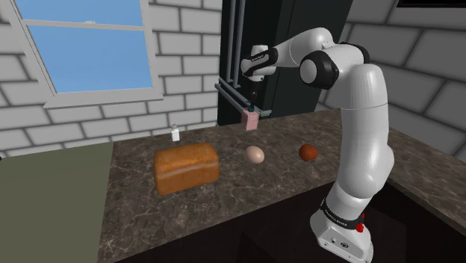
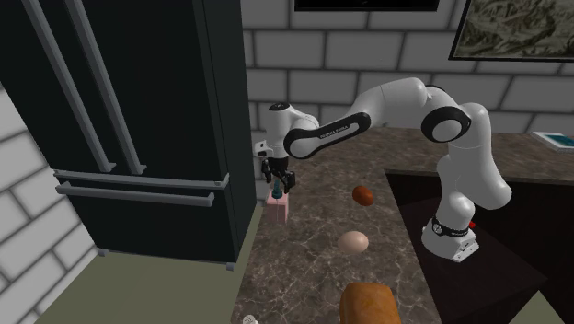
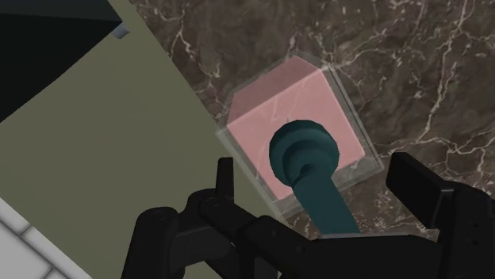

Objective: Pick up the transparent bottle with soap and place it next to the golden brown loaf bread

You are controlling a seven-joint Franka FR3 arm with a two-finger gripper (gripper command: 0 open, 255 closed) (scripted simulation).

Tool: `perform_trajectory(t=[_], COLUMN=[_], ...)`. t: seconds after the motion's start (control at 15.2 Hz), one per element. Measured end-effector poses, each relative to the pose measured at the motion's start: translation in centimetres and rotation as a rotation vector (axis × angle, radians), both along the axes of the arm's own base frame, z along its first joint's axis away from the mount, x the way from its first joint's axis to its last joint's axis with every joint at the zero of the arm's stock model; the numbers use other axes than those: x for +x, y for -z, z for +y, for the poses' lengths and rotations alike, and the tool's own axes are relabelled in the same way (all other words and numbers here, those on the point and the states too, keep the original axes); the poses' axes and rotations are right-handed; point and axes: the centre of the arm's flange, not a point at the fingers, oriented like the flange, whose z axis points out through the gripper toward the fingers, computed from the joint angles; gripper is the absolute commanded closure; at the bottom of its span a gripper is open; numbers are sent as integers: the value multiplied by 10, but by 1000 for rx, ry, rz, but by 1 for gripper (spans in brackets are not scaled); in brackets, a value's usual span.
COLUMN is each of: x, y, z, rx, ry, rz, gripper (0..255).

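The soap bottle (image 3: 274, 111) is a clear square bottle of pink soap with a dark teal pump (image 3: 305, 154). It stands on the dark marble counter (image 1: 246, 194) at the edge beside the black fridge (image 2: 138, 120), seen as the bottle (image 1: 250, 119) and the bottle (image 2: 279, 210). My gripper (image 3: 317, 178) hangs right above it, open, one finger on each side of the pump and neither clasping it. From outside the gripper (image 2: 279, 182) sits just over the pump. The golden brown loaf (image 1: 187, 168) lies on the counter towards the shoulder view's left, and the loaf (image 2: 368, 304) is well apart from the bottle.
A pale egg (image 1: 255, 155) and a reddish-brown round thing (image 1: 308, 152) lie between loaf and stand. A small white shaker (image 1: 174, 134) stands behind the loaf. The fridge handles (image 2: 138, 189) jut out close to the gripper. Olive floor (image 3: 103, 158) lies beyond the counter edge.
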Motion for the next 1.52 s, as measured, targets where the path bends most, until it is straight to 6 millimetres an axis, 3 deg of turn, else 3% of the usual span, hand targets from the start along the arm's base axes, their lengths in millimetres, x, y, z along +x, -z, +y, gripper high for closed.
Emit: perform_trajectory(t=[0.2,0.26,0.99,1.52], x=[0,0,0,1], y=[0,0,-2,-42], z=[0,0,0,-1], rx=[0,0,0,0], ry=[0,0,0,0], rz=[0,0,-1,0], gripper=[0,255,255,255])
